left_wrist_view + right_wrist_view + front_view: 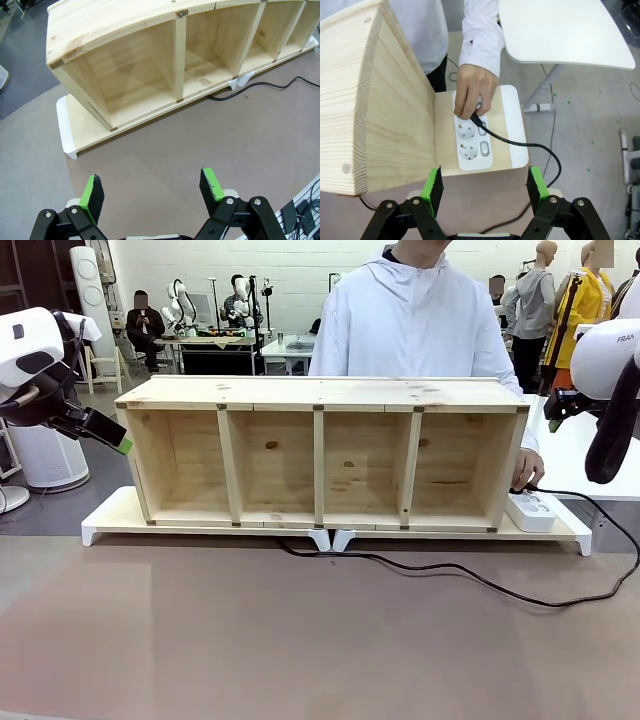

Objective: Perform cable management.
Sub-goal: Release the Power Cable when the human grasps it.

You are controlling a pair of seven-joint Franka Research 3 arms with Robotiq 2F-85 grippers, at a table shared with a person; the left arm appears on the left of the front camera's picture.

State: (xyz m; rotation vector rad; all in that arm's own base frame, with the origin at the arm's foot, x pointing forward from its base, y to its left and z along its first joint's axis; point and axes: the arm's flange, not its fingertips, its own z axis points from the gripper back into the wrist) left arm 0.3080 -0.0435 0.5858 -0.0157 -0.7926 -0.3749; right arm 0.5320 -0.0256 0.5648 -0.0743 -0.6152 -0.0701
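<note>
A wooden shelf unit [320,450] with four open compartments stands on a flat board with white ends [105,520], which lies on the brown counter [300,640]. A white power strip [532,510] lies on the right end of that board, just beside the shelf unit's right side wall.

The cable [450,570] is a thin black cord. In the front view it emerges from under the board near the middle of the shelf unit, runs across the counter toward the right, curves near the right edge of the picture and rises to the power strip. In the right wrist view the cable [510,142] ends at the strip's upper socket, where a person's hand [475,90] covers the plug. The two lower sockets are unoccupied. The person stands at the far side of the counter, behind the shelf unit.

The left tool [152,192] is released: its green-padded fingers stand wide apart with nothing between them, above bare counter in front of the shelf unit's left end. In the front view the left tool [120,443] sits at the left of the shelf unit.

The right tool [485,187] is released: its fingers stand wide apart, above the board's right end and short of the power strip, touching nothing.
</note>
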